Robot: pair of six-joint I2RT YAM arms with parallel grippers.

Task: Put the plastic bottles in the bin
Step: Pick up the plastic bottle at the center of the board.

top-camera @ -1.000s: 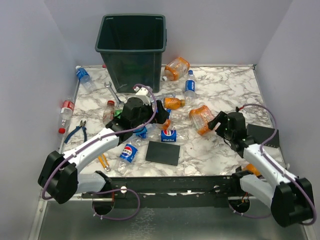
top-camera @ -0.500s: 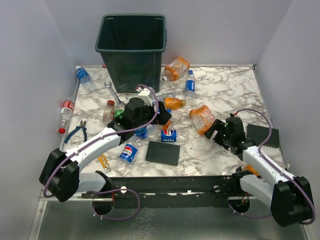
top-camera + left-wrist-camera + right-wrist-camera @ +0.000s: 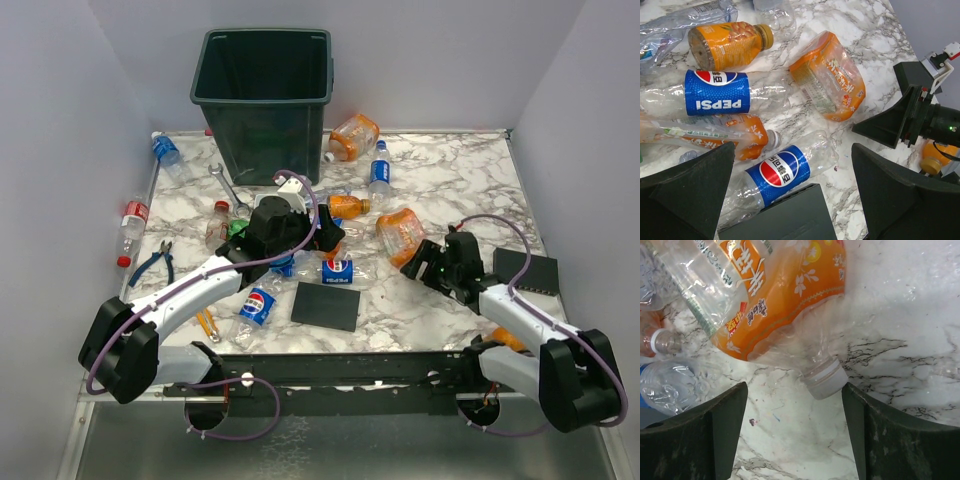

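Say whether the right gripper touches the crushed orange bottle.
Cannot tell. Right wrist view: cap of the orange bottle meets a finger of the right gripper; contact unclear.

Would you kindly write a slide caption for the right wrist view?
Open right end effector poised at the neck of a crushed, orange-labelled clear plastic bottle on the marble table.
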